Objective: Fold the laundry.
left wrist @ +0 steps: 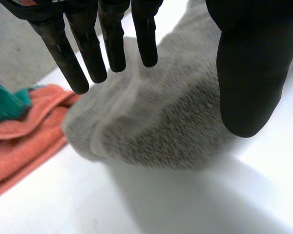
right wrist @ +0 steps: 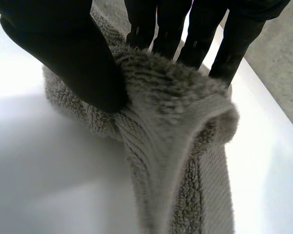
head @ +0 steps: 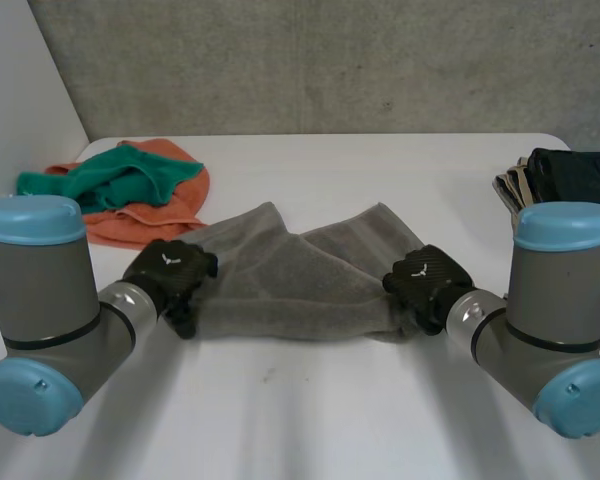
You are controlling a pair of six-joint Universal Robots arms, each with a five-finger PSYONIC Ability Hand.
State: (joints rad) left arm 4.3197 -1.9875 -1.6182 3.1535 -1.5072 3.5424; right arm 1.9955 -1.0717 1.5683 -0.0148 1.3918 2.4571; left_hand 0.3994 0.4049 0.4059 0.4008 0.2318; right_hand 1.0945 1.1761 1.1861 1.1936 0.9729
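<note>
Step in hand: grasping both ends of grey towel (head: 300, 275), which lies rumpled mid-table (head: 330, 420), near edge toward robot.
- To do well: get firm pinch at matching corners before any lift. Keep edge taut and level, else fold runs skew.
- Right hand (right wrist: 73, 53): thumb pressed toward fingers, towel end bunched between them. Grip made.
- Left hand (left wrist: 88, 48): fingers straight, thumb well apart, poised over towel's other end. No grasp. Whether fingertips touch cloth is unclear from this angle.

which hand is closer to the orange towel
Left. The left hand is at the left end of the grey towel, just beside the orange towel; the right hand is at the towel's far end.
</note>
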